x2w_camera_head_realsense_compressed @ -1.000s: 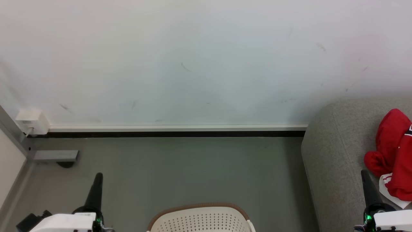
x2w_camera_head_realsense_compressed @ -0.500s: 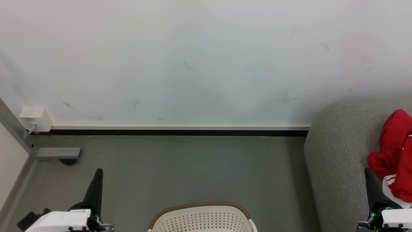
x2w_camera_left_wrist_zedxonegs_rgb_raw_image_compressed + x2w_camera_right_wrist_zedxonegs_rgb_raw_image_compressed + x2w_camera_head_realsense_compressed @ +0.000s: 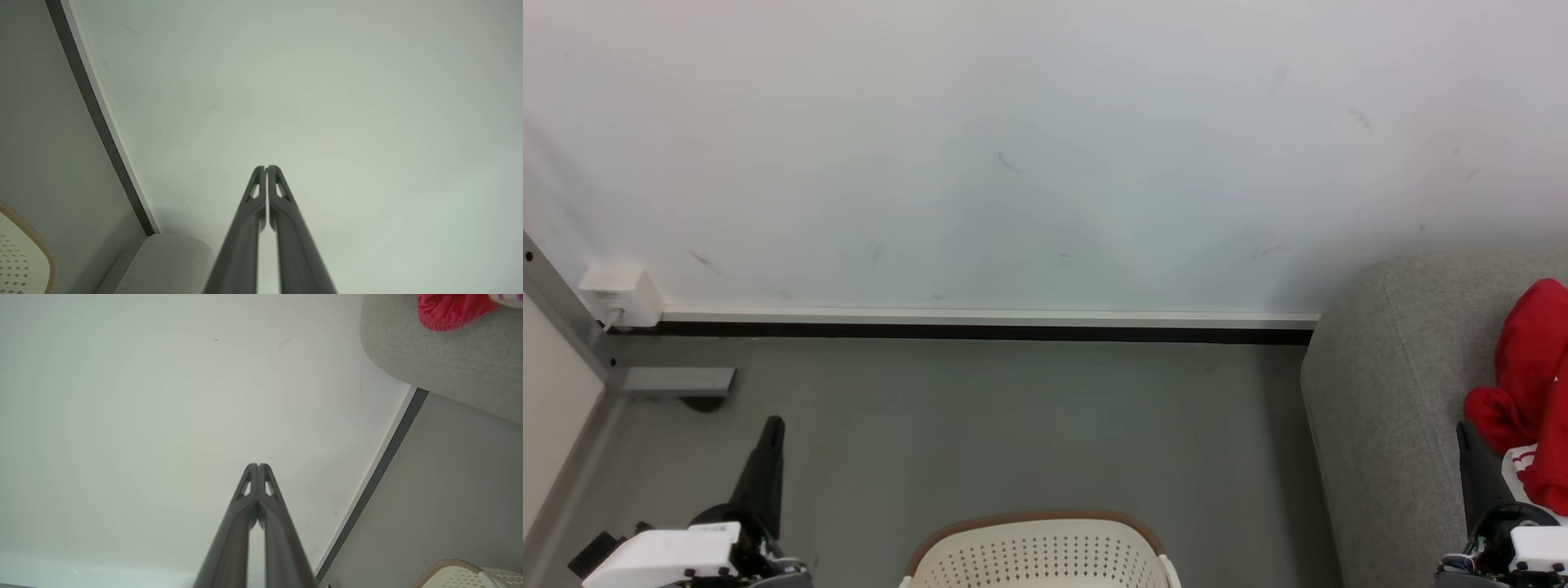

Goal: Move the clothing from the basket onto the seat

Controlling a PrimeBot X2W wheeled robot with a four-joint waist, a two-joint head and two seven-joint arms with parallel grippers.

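The clothing (image 3: 1531,367) lies heaped on the seat (image 3: 1380,408), bright red folds on top and a white, red-striped hem beneath. It sits back from the seat's rounded end, so I judge it will not slide off. That end faces the basket (image 3: 1037,555), which stands on the floor (image 3: 1013,425) well apart from the clothes. I see the basket's brown rim and perforated far wall, with no fabric against them; its bottom is hidden from me, so I cannot say it is emptied.

My right gripper (image 3: 1463,429) is closed on nothing, its tip just beside the heap; whether it touches, I cannot tell. My left gripper (image 3: 774,423) is also closed and empty, over the floor beyond the basket's left side. Both point at the wall (image 3: 1045,163), which reads to me as parked, not reaching.
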